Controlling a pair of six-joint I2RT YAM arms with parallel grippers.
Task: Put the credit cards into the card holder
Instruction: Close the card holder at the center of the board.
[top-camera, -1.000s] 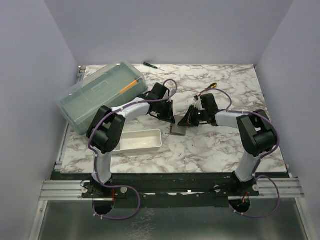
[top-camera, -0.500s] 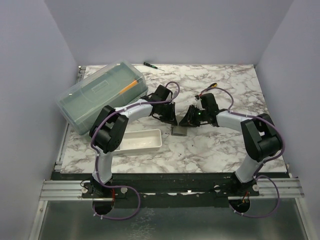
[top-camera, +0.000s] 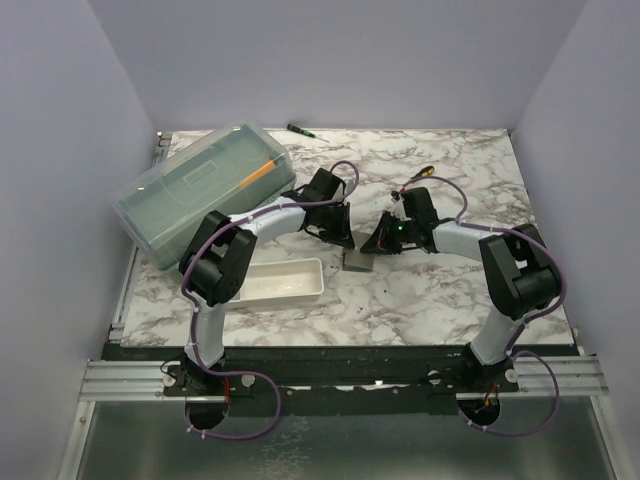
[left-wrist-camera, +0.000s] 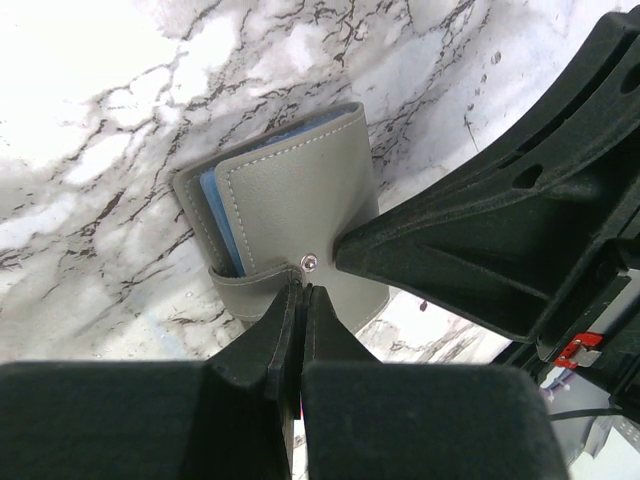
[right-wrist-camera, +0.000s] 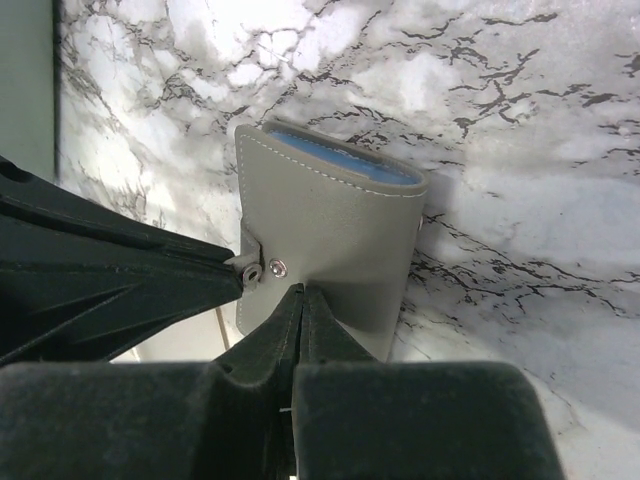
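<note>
Top external view is showing the card holder (top-camera: 357, 262) lying folded on the white-and-grey marbled bench (top-camera: 440, 300), with both black arms reaching in toward it. The holder is a small wallet of matte grey, finely grained material. It has rounded corners, pale stitching along its edges and a narrow strap carrying a round metal snap (left-wrist-camera: 311, 261). Thin blue layers (right-wrist-camera: 340, 160) are peeking out of its open edge, and I cannot tell whether they are sleeves or cards. The left gripper (left-wrist-camera: 302, 292) is sitting with its wedge-shaped fingers pressed together, the tips touching the holder's strap just beside the snap. The right gripper (right-wrist-camera: 300, 292) is likewise pressed together, its tips resting on the holder's flat cover on the other side of the snap. A smooth white oblong tray (top-camera: 318, 282) is lying just left of the holder. A large translucent greenish lidded box (top-camera: 190, 195) is standing farther left and beyond the holder. A slim dark tool (top-camera: 300, 130) is lying well beyond the holder, near the back wall.
</note>
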